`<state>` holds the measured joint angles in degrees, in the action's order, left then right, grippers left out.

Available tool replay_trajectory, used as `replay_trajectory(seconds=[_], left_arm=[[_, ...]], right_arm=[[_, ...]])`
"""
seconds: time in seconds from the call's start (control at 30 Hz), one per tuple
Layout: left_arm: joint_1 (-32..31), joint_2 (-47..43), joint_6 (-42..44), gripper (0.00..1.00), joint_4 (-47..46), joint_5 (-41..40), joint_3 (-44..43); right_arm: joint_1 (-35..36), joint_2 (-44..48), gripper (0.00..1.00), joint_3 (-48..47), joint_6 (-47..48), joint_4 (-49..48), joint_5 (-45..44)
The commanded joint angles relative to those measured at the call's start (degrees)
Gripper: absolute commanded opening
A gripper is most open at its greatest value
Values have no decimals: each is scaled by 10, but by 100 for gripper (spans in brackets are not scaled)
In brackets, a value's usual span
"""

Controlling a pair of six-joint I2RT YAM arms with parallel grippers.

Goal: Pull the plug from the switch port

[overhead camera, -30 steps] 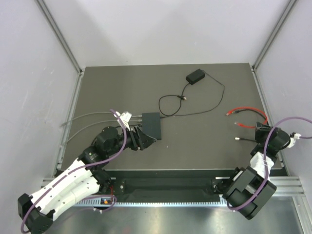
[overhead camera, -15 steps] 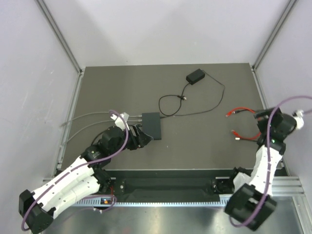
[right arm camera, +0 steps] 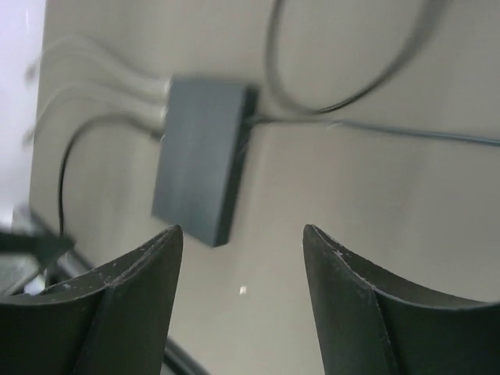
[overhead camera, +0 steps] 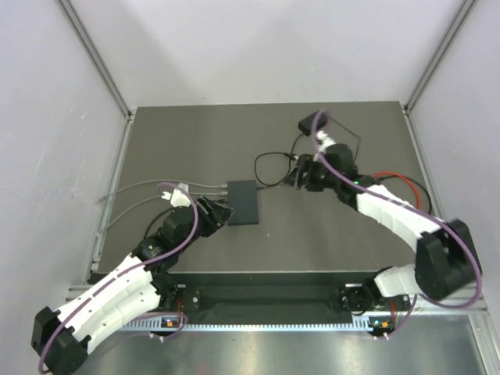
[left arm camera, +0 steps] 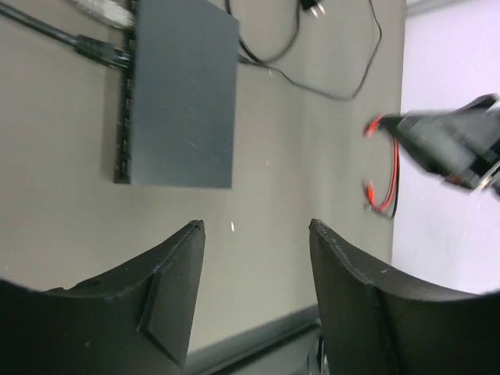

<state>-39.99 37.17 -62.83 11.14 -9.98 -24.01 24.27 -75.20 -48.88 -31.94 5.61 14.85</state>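
A dark grey table (overhead camera: 187, 141) with pale walls on three sides holds everything. The left gripper (overhead camera: 213, 214) lies low over it with its jaws spread wide and nothing between them. In the left wrist view the gripper (left arm camera: 254, 289) frames only bare tabletop between its two black fingers (left arm camera: 168, 297). Just ahead of those fingertips, apart from them, the switch (overhead camera: 242, 201) lies flat near the table's middle. Its socket edge faces the left side, and in the left wrist view the switch (left arm camera: 181, 90) has a black plug (left arm camera: 95, 48) seated in that edge and a pale plug (left arm camera: 105, 9) beside it. Grey cables (overhead camera: 148, 187) run from the plugs toward the left wall. The right gripper (overhead camera: 299, 176) reaches in from the right, near the switch's far right side and not touching it. It is also wide open and empty, and through its jaws in the right wrist view (right arm camera: 242, 297) the switch (right arm camera: 199, 180) shows ahead, blurred. A thin black cord (overhead camera: 269, 168) loops from the switch to a small power brick (overhead camera: 311, 123) near the far edge. A red cable (overhead camera: 400, 178) lies well off to the right.
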Motion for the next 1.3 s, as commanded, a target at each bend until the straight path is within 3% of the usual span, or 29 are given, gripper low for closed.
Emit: replay_trajectory(seconds=[0.0, 0.07, 0.17, 0.27, 0.47, 1.03, 1.27], left_arm=[[38, 13, -41, 62, -110, -2, 47], [69, 40, -49, 63, -178, 45, 67], [167, 79, -57, 63, -252, 132, 102], [196, 110, -49, 64, -284, 145, 115], [207, 213, -71, 64, -385, 153, 121], [207, 395, -152, 54, -521, 123, 106], [206, 458, -169, 54, -583, 110, 95]], right_arm=[[70, -86, 63, -58, 7, -70, 48], [107, -125, 59, -81, 1, -71, 67], [140, -187, 55, -121, 0, -74, 70], [154, -231, 50, -155, -7, -82, 81], [168, -296, 45, -216, -22, -97, 97], [169, -379, 8, -278, -18, -75, 62], [168, -398, 3, -287, -16, -75, 67]])
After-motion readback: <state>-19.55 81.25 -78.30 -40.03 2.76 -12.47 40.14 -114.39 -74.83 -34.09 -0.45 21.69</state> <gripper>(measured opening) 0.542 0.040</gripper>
